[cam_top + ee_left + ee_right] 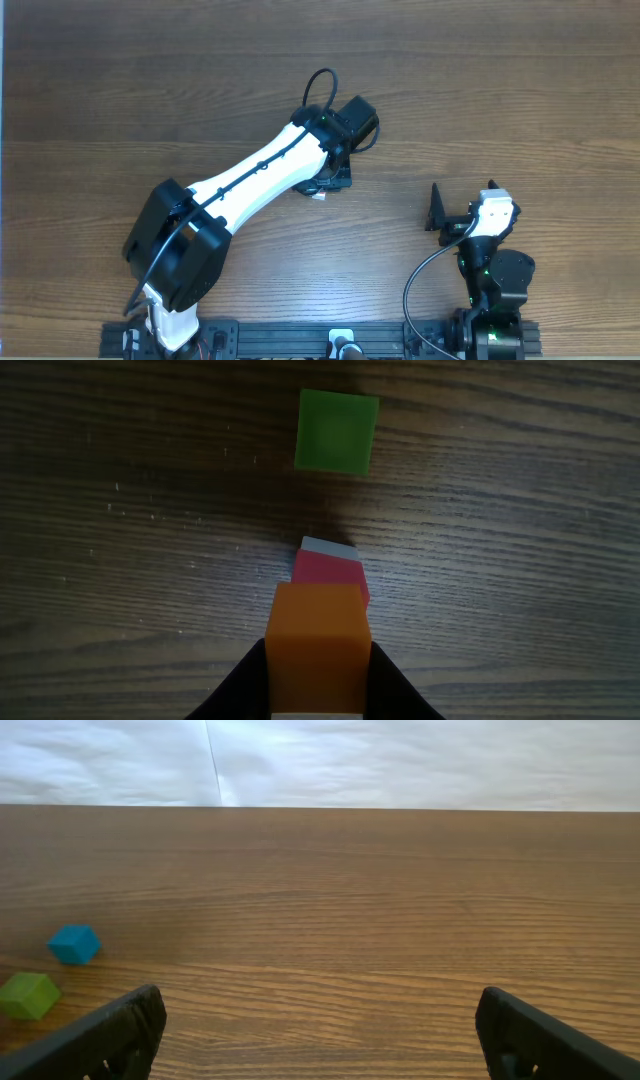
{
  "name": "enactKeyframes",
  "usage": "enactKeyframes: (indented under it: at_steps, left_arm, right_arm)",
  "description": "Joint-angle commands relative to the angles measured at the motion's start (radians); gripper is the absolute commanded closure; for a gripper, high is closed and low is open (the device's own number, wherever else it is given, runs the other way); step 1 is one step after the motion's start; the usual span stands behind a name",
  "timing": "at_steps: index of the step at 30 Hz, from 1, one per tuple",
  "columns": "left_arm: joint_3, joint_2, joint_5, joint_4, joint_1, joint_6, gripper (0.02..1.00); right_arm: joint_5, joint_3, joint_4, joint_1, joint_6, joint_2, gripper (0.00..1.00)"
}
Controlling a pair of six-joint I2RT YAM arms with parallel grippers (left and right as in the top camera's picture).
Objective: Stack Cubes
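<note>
My left gripper (317,663) is shut on an orange cube (317,645), its dark fingers pressing on two opposite sides. Directly beneath the orange cube lies a red cube (332,573), and a pale grey cube's (328,546) edge peeks out past it; I cannot tell whether orange and red touch. A green cube (337,430) lies flat on the wooden table further off. In the top view the left gripper (325,178) is at the table's middle and covers these cubes. The right gripper (437,208) is raised at the right, open (320,1045) and holding nothing.
The right wrist view shows a blue cube (74,943) and the green cube (28,995) apart on the table (380,920), with a white wall behind. Bare wood (120,90) lies around the left arm in the top view.
</note>
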State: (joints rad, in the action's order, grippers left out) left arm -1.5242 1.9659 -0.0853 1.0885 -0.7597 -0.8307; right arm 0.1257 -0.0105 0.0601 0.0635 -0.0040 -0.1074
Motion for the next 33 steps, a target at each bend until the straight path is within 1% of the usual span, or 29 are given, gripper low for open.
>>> enactKeyframes:
  at_steps: [1, 2, 5, 8, 10, 11, 14, 15, 19, 22, 28, 33]
  left_arm:
    - [-0.013, 0.025, -0.013, 0.000, 0.004, -0.010, 0.717]
    - [-0.013, 0.025, -0.013, 0.000, 0.004, -0.010, 0.669]
    - [-0.013, 0.025, -0.013, 0.000, 0.004, -0.011, 0.608]
    - [-0.013, 0.025, -0.013, 0.000, 0.004, -0.011, 0.570]
    - [-0.013, 0.025, -0.013, 0.000, 0.004, -0.011, 0.518]
    - [-0.013, 0.025, -0.013, -0.002, 0.004, -0.011, 0.419]
    - [-0.013, 0.022, -0.013, -0.031, 0.005, -0.015, 0.231]
    - [-0.013, 0.019, -0.013, -0.044, 0.006, -0.016, 0.207]
    - [-0.013, -0.007, -0.034, -0.111, 0.023, -0.035, 0.152]
    - [-0.013, -0.048, -0.092, -0.179, 0.050, -0.040, 0.121]
    - [-0.013, -0.153, -0.197, -0.272, 0.140, -0.036, 0.112]
    - [-0.013, -0.242, -0.285, -0.315, 0.222, 0.056, 0.112]
  right_arm:
    - [0.012, 0.005, 0.003, -0.006, -0.005, 0.007, 0.007]
    - [0.012, 0.005, 0.004, -0.006, -0.005, 0.007, 0.007]
    - [0.012, 0.005, 0.003, -0.006, -0.005, 0.007, 0.007]
    - [0.012, 0.005, 0.003, -0.006, -0.005, 0.007, 0.009]
    - [0.012, 0.005, 0.003, -0.006, -0.005, 0.007, 0.007]
    - [0.012, 0.005, 0.003, -0.006, -0.005, 0.007, 0.009]
    - [0.012, 0.005, 0.003, -0.006, -0.005, 0.007, 0.007]
    - [0.012, 0.005, 0.003, -0.006, -0.005, 0.007, 0.007]
    - [0.012, 0.005, 0.003, -0.006, -0.005, 0.007, 0.007]
    - [0.012, 0.005, 0.003, -0.006, -0.005, 0.007, 0.009]
    - [0.012, 0.005, 0.003, -0.006, -0.005, 0.007, 0.009]
    - [0.012, 0.005, 0.003, -0.006, -0.005, 0.007, 0.009]
